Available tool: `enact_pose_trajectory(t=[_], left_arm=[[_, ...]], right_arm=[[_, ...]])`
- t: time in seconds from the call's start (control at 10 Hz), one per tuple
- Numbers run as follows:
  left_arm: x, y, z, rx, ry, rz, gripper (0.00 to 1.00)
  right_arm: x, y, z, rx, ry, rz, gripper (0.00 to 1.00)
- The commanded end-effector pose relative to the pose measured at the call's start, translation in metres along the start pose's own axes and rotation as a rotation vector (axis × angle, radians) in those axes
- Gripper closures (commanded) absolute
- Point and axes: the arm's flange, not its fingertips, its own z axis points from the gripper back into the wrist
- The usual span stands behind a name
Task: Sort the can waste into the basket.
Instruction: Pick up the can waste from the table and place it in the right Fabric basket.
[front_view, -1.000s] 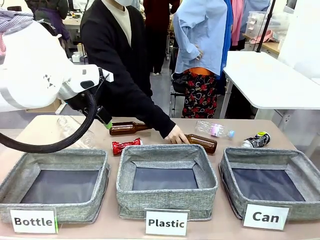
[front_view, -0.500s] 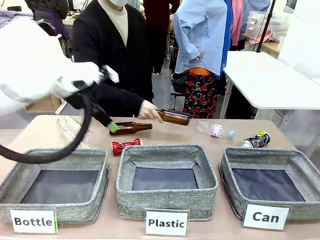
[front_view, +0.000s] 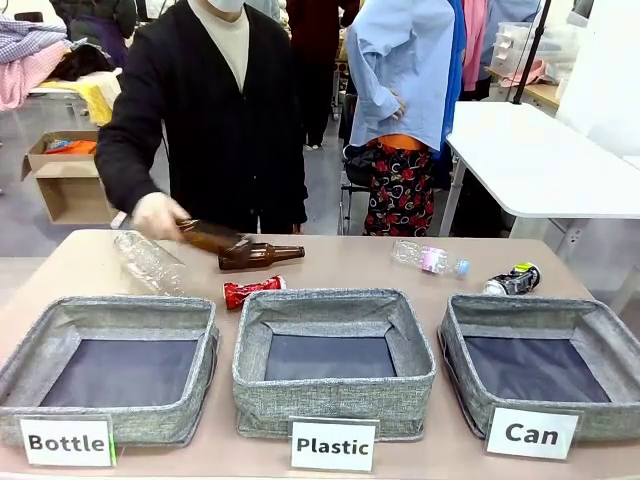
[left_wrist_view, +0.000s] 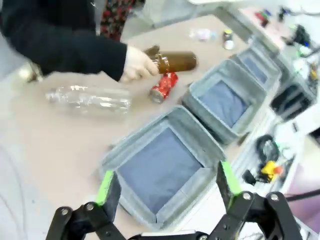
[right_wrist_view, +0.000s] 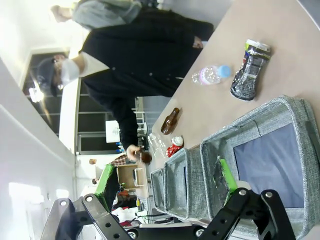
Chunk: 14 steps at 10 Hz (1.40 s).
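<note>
Tan table (front_view: 340, 262), brown bottle (front_view: 262, 255) behind red can (front_view: 252, 291), clear bottle (front_view: 150, 262) nearby

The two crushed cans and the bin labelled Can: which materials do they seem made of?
Red can: probably thin metal, glossy, dented with bright glints. Black and silver can: likely the same, shiny crumpled sides. Can basket: grey woven fabric, matte, visible weave, soft walls.

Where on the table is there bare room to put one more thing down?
Bare table lies behind the Plastic bin, between the lying brown bottle and the small clear bottle. The left back is crowded: the person's hand, a large clear bottle and the red can.
</note>
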Motion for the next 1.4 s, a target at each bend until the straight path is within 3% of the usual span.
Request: enact_pose_trajectory(t=[0.0, 0.1, 0.4, 0.5, 0.7, 0.9, 1.1, 1.2, 1.3], left_arm=[[-0.018, 0.042, 0.017, -0.048, -0.115, 0.142, 0.00], [-0.039, 0.058, 0.038, -0.076, -0.168, 0.199, 0.00], [-0.124, 0.112, 0.135, -0.259, -0.466, 0.340, 0.00], [-0.144, 0.118, 0.141, -0.302, -0.509, 0.345, 0.00], [-0.154, 0.117, 0.129, -0.316, -0.499, 0.336, 0.00], [-0.126, 0.092, 0.098, -0.261, -0.413, 0.297, 0.00], [-0.060, 0.044, 0.055, -0.109, -0.240, 0.217, 0.00], [-0.026, 0.026, 0.023, 0.037, -0.160, 0.180, 0.00], [0.013, 0.001, -0.016, 0.086, -0.048, 0.081, 0.00]], right_arm=[[0.003, 0.000, -0.001, 0.027, -0.016, 0.026, 0.00], [0.003, 0.000, -0.001, 0.027, -0.016, 0.026, 0.00], [0.003, 0.000, -0.001, 0.027, -0.016, 0.026, 0.00], [0.003, 0.000, -0.001, 0.027, -0.016, 0.026, 0.00], [0.003, 0.000, -0.001, 0.027, -0.016, 0.026, 0.00], [0.003, 0.000, -0.001, 0.027, -0.016, 0.026, 0.00], [0.003, 0.000, -0.001, 0.027, -0.016, 0.026, 0.00], [0.003, 0.000, -0.001, 0.027, -0.016, 0.026, 0.00], [0.003, 0.000, -0.001, 0.027, -0.016, 0.026, 0.00]])
